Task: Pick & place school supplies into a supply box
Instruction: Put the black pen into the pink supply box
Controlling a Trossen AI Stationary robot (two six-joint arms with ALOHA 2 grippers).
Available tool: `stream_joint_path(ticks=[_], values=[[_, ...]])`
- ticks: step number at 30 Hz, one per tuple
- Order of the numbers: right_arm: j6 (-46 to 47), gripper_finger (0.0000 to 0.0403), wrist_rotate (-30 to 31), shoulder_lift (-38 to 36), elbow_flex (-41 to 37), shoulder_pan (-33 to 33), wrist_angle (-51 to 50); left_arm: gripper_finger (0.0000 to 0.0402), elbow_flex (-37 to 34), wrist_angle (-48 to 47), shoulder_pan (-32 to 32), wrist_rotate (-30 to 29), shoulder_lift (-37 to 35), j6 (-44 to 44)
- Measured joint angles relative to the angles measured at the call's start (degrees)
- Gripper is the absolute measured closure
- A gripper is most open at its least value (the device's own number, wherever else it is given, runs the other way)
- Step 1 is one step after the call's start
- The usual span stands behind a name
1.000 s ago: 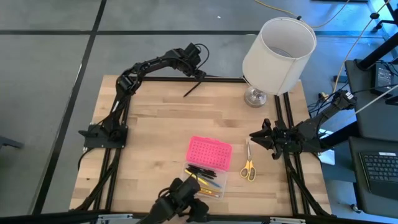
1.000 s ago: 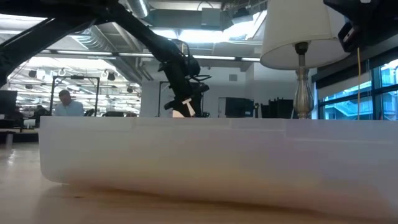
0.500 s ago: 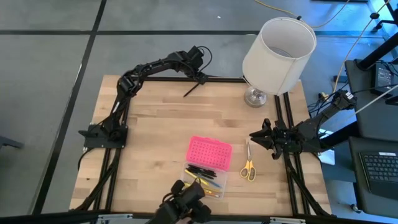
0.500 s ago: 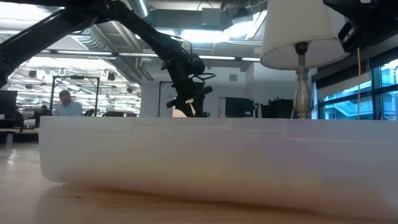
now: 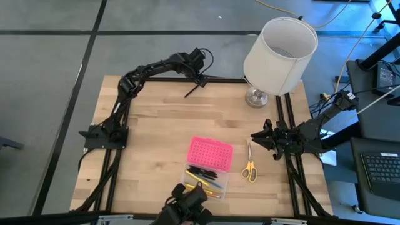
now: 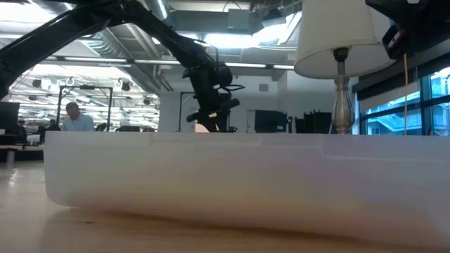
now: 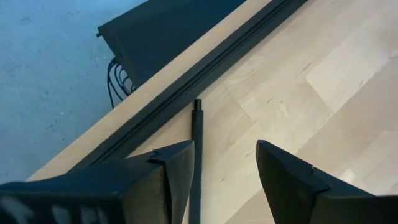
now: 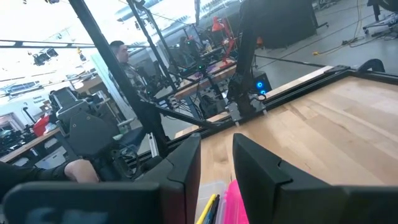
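A black pen point(image 5: 192, 90) lies slantwise on the wood near the table's far edge. My left gripper point(image 5: 202, 79) hangs over its far end, pointing steeply down, open. In the left wrist view the pen point(image 7: 196, 143) runs close along the inner edge of one finger, and the left gripper point(image 7: 221, 149) has bare wood across the rest of its gap. The supply box point(image 5: 205, 178) stands near the front, its pink lid point(image 5: 210, 154) folded back and pens in the clear base. Yellow-handled scissors point(image 5: 249, 167) lie to its right. My right gripper point(image 5: 256, 135) waits at the right edge, narrowly open and holding nothing.
A white-shaded lamp point(image 5: 278, 53) stands at the far right corner, well to the right of the pen. Black frame rails point(image 5: 287, 119) run along the table's sides. A dark device point(image 5: 187, 206) sits at the near edge. The box's clear wall point(image 6: 246, 176) fills the low view. A person point(image 8: 124, 59) stands beyond the table.
My left gripper has shifted a little toward the table's front, staying over the black pen's far end. The pen, box and scissors lie where they were.
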Motion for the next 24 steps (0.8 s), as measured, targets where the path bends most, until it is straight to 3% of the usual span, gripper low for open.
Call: stream_joint_path(ticks=[12, 24], values=[[0.06, 0.0305, 0.00, 0.01, 0.00, 0.01, 0.00, 0.0239, 0.04, -0.13, -0.27, -3.72, 0.37, -0.15], [0.01, 0.0305, 0.00, 0.00, 0.02, 0.00, -0.33, 0.0240, 0.04, -2.34, -1.29, -3.18, 1.73, -1.51]])
